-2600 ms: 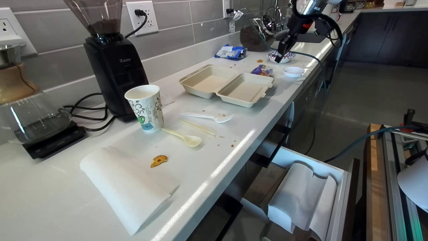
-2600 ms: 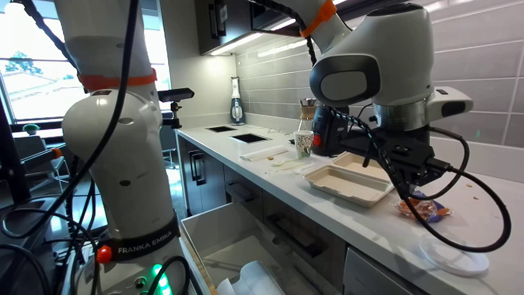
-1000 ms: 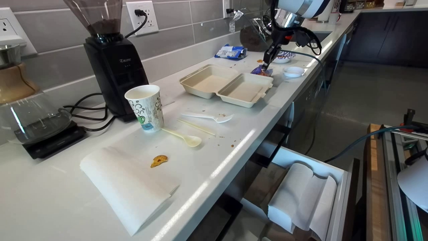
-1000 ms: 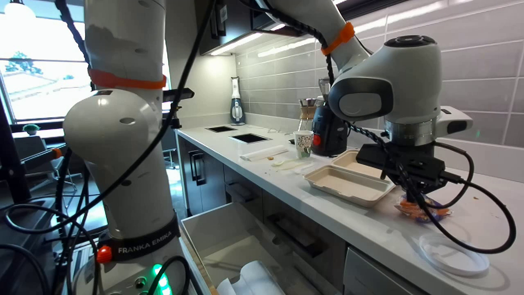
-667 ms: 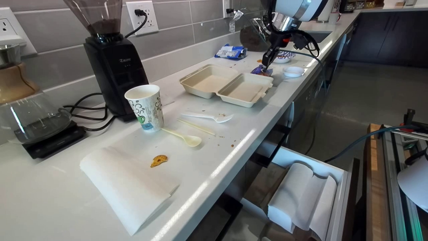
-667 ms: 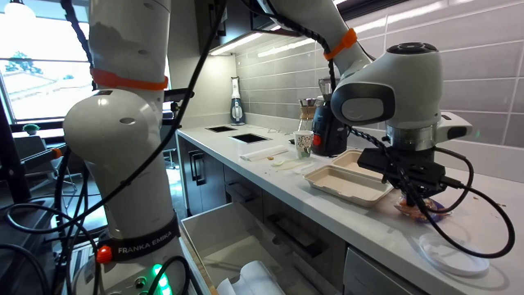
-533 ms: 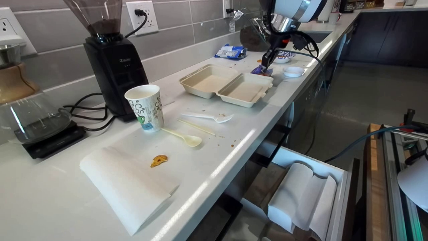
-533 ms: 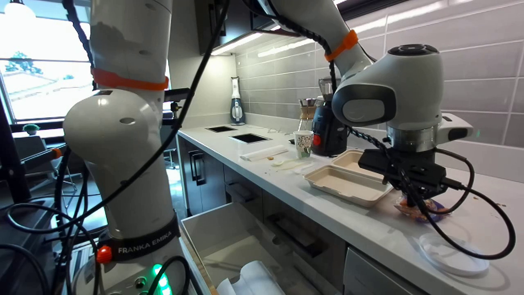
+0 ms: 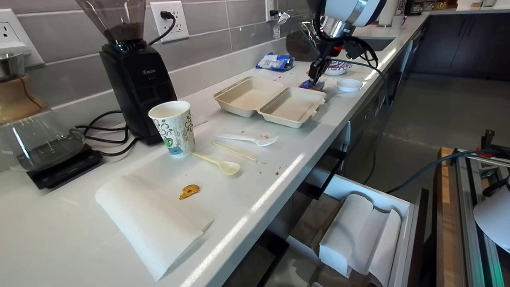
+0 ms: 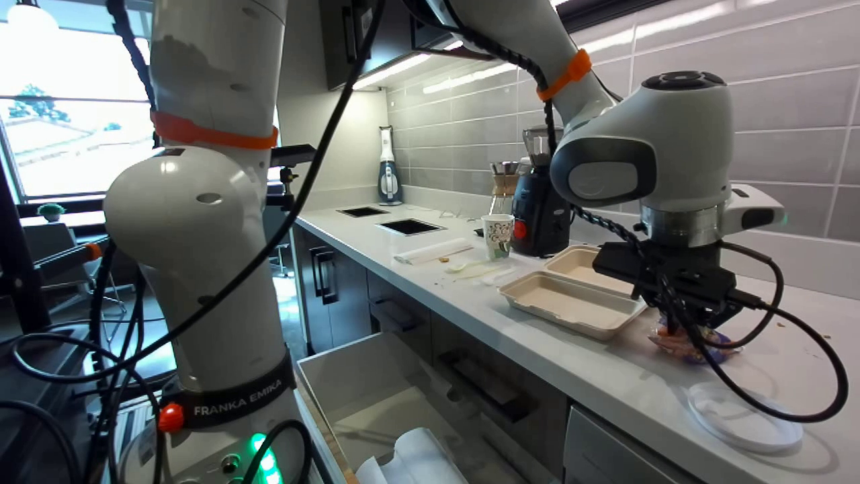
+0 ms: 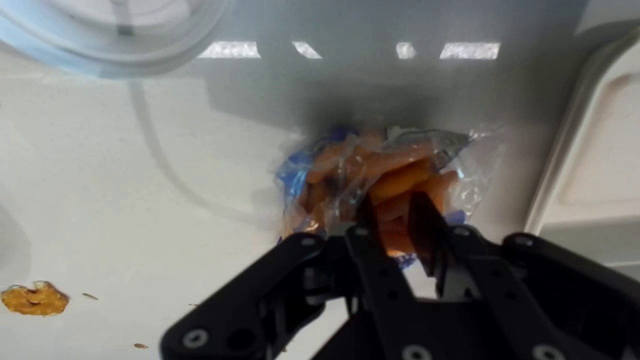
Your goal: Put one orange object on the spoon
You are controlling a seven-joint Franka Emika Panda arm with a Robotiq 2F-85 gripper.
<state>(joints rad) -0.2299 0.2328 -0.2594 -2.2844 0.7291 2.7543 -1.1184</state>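
Note:
Several orange pieces [image 11: 400,181] lie in a crumpled clear and blue-purple bag [image 11: 472,187], which rests on the counter and also shows in both exterior views. My gripper [image 11: 392,205] points down into this bag, its two black fingers [image 11: 424,220] parted by a narrow gap. Orange pieces show through that gap; whether the fingers touch any is hard to tell. In an exterior view the gripper [image 9: 314,79] covers part of the bag [image 9: 306,84]. Far from it, the pale spoon [image 9: 228,167] lies with its bowl bare and its handle end by the paper cup [image 9: 175,127].
A beige clamshell container [image 9: 293,105] stands open between bag and spoon. A white fork [image 9: 259,140] and a pale stick [image 9: 235,151] lie near the spoon. Beside the bag is a shallow white dish [image 10: 746,420]. A brown chip [image 9: 189,191] and folded paper towel [image 9: 151,223] lie farther along.
My gripper has come down from above onto the bag, then shifted only slightly. Its fingers look a little wider apart now. Spoon, cup and container have stayed in place.

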